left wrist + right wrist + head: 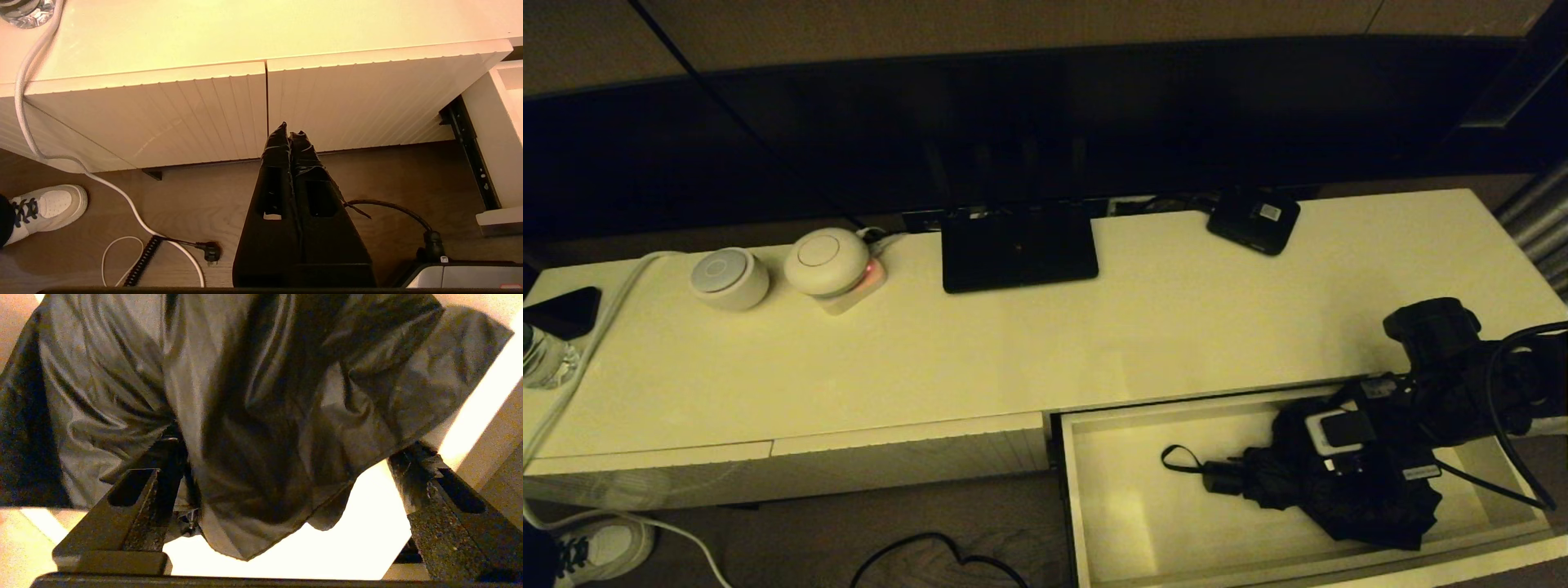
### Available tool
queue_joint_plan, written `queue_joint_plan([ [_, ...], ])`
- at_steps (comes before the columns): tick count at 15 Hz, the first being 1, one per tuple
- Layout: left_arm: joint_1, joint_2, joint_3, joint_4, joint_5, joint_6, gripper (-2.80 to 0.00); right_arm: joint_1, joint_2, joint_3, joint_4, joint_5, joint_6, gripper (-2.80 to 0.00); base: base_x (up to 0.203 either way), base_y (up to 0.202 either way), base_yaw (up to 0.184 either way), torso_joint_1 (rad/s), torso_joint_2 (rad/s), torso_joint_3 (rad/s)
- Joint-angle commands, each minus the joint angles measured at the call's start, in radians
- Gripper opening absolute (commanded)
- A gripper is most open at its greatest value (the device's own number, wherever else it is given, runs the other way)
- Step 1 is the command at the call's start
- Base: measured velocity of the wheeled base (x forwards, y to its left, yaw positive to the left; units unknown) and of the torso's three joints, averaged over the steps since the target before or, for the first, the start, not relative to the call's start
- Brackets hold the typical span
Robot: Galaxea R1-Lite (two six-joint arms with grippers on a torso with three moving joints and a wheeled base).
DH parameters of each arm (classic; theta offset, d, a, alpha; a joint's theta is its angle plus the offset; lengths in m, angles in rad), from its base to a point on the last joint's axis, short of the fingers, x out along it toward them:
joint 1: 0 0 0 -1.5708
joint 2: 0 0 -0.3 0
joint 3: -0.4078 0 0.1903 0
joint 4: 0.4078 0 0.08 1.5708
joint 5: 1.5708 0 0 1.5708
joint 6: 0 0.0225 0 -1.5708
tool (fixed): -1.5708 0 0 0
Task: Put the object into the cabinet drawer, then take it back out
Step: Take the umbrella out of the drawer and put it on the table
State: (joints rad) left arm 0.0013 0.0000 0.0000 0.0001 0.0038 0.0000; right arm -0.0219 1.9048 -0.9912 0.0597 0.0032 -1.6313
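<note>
The cabinet drawer [1143, 523] stands pulled out at the lower right, its pale floor [347, 547] showing. The black folding umbrella [1372, 510] lies inside it, handle [1225, 476] and strap loop [1176, 459] pointing left. My right gripper [1347, 465] is down on the bunched canopy [253, 416] and open; its two fingers [139, 498] stand wide apart on either side of the fabric, which touches one finger and stands off the other. My left gripper [290, 130] hangs shut and empty, low in front of the closed ribbed drawer fronts [184, 114], out of the head view.
On the cabinet top sit a flat black router [1018, 245], a small black box with a sticker [1254, 219], two white round devices [729, 278], a phone [564, 310] and a bottle [543, 355]. Cables [122, 196] and a shoe [45, 208] lie on the floor.
</note>
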Motion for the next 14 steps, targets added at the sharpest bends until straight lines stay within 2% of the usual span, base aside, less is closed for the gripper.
queue_joint_plan([
  [1, 0.000, 0.000, 0.003, 0.000, 0.001, 0.000, -2.80, 0.000, 0.010, 0.005, -0.001, 0.000, -0.008, 0.00, 0.000, 0.000, 0.000, 0.000, 0.00, 0.000],
  [7, 0.000, 0.000, 0.003, 0.000, 0.001, 0.000, -2.80, 0.005, -0.011, 0.031, 0.002, -0.002, -0.004, 0.00, 0.000, 0.000, 0.000, 0.000, 0.00, 0.000],
  [8, 0.000, 0.000, 0.003, 0.000, -0.001, 0.000, -2.80, 0.007, -0.016, 0.041, 0.006, -0.003, -0.006, -2.80, 0.000, 0.000, 0.000, 0.000, 0.00, 0.000],
  [14, 0.000, 0.000, 0.003, 0.000, 0.001, 0.000, -2.80, 0.017, -0.015, 0.045, -0.003, -0.002, -0.004, -2.80, 0.000, 0.000, 0.000, 0.000, 0.00, 0.000],
])
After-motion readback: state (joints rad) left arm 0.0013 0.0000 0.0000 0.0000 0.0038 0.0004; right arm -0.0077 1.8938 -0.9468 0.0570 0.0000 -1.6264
